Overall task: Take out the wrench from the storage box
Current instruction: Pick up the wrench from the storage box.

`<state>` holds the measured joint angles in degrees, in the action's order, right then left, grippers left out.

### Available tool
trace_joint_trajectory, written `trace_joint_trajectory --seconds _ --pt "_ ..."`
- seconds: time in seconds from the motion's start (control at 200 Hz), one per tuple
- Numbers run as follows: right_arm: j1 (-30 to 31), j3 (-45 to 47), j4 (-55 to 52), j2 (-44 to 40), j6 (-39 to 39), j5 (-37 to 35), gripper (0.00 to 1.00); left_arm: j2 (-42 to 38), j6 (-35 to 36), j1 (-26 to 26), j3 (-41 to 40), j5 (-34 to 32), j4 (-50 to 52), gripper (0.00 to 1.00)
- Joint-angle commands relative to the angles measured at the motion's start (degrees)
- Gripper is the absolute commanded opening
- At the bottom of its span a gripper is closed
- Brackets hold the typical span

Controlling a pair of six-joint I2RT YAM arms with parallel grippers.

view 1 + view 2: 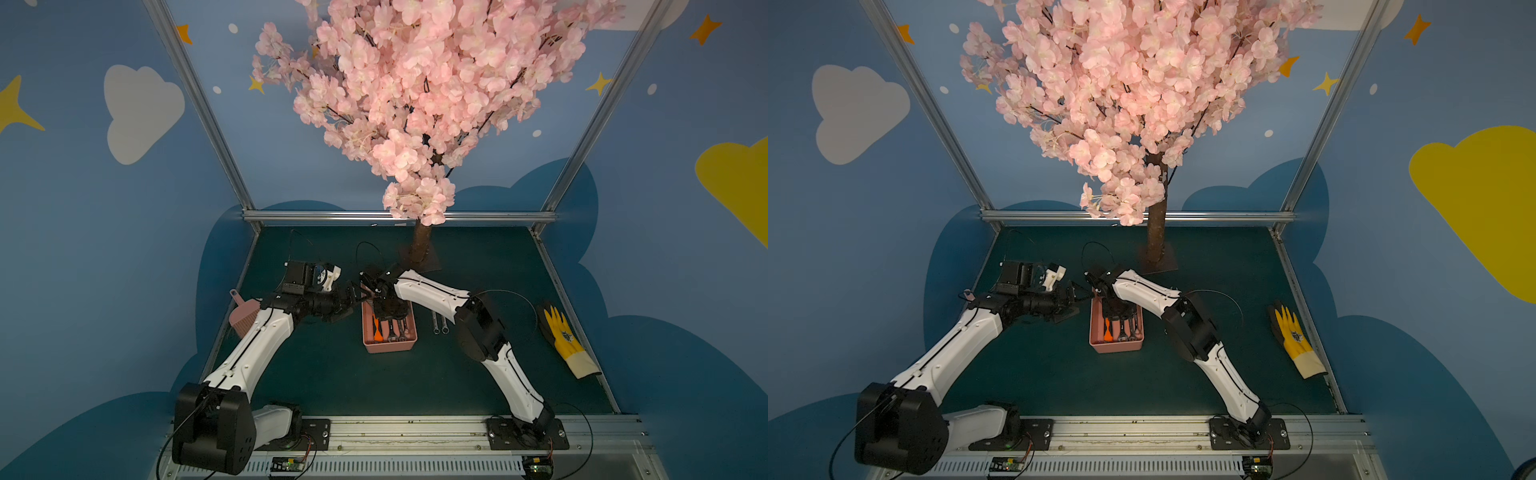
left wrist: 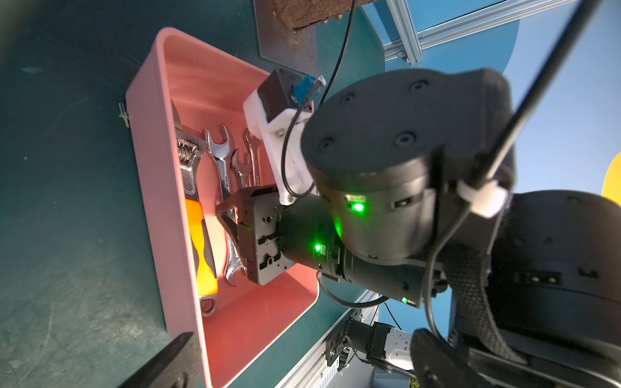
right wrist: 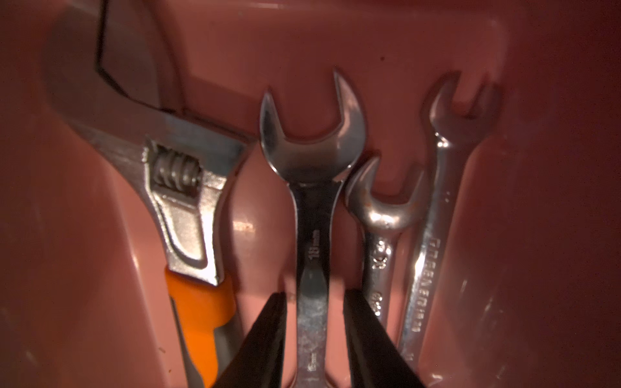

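1. The storage box (image 1: 390, 348), pink and open-topped, sits mid-counter (image 1: 332, 382) between the two arms.
2. Four tools lie flat on its floor, side by side. An adjustable wrench (image 3: 181, 201) with an orange grip runs along the left wall. The wrench (image 3: 314, 201), a big open-ended one, lies next to it. Two smaller wrenches (image 3: 383, 215) (image 3: 433, 235) lie toward the right wall.
3. The right fingers (image 3: 369, 336) reach down into the box, one on either side of the wrench's shaft. They are parted, with a sliver of pink floor showing on each side. They are not clamped on it as far as I can see.
4. The left fingers (image 2: 168, 362) are spread wide and empty, just outside the box's left wall near its far corner.
5. Right of the box, two slim metal tools (image 1: 439, 322) lie parallel on the counter. A yellow glove (image 1: 565, 340) lies further right, near the edge.
6. A pink dustpan (image 1: 243, 316) sits at the left edge, partly behind the left arm.
7. A tree trunk (image 1: 419, 245) stands at the back.
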<state>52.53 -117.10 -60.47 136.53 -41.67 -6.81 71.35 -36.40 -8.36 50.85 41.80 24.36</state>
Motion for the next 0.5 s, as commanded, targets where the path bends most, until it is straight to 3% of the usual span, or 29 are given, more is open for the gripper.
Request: trace_joint_trajectory --seconds 0.0,0.265,0.491 --pt "-0.50 -2.16 -2.04 3.36 -1.55 -0.16 0.32 0.04 1.32 0.27 -0.29 0.65 -0.26 1.00" --pt "-1.29 -4.69 -4.62 8.01 -3.75 0.52 0.27 0.46 2.21 0.27 0.03 0.80 0.03 1.00" --pt "-1.25 -4.95 -6.13 8.74 -5.23 -0.37 0.10 0.98 2.56 0.27 0.23 1.44 -0.01 1.00"
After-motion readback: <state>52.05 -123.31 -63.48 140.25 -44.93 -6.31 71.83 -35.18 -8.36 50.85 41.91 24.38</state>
